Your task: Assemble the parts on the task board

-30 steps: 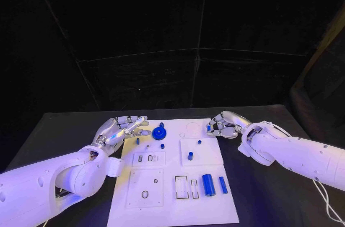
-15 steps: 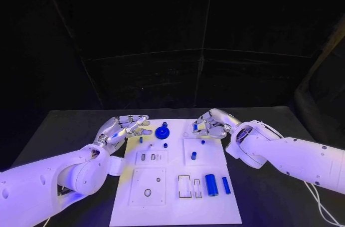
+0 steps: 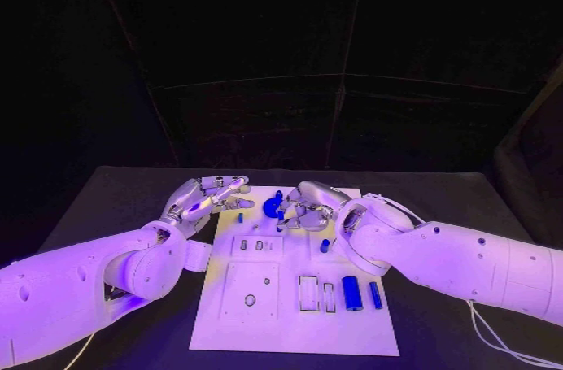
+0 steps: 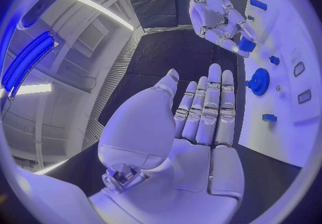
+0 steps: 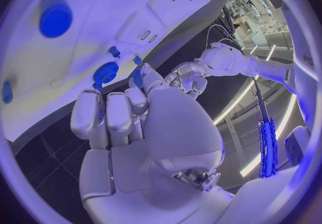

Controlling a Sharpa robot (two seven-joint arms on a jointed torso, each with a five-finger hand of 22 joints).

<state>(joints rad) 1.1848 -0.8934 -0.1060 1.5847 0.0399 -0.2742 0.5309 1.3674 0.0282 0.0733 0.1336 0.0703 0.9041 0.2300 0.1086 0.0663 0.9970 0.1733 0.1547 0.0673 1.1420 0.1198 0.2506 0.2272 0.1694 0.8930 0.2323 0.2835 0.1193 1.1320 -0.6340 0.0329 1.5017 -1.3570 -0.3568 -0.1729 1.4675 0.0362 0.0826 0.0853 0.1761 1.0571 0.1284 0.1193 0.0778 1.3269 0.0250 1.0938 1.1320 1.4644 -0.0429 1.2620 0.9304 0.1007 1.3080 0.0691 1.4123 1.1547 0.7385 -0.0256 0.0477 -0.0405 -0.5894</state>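
A white task board (image 3: pixel 294 305) lies in the middle of a black table (image 3: pixel 106 199), running from the near edge toward the far edge. Two white robot arms reach in over its far end.

The left hand (image 3: pixel 199 201) hovers at the board's far left corner. Its fingers (image 4: pixel 211 100) are stretched out straight and side by side, holding nothing.

The right hand (image 3: pixel 307 206) is over the far middle of the board. Its fingers are curled in, pinching a small blue part (image 4: pixel 246 45) at their tips.

Just beside the right hand, toward the left hand, a blue gear-shaped part (image 3: pixel 273 207) sits on the board. A small blue peg (image 3: pixel 325 245) stands near the board's middle. Near the board's near right corner, a thick blue cylinder (image 3: pixel 353 293) and a thinner blue bar (image 3: pixel 376 295) lie side by side, next to two rectangular slots (image 3: pixel 316 293).
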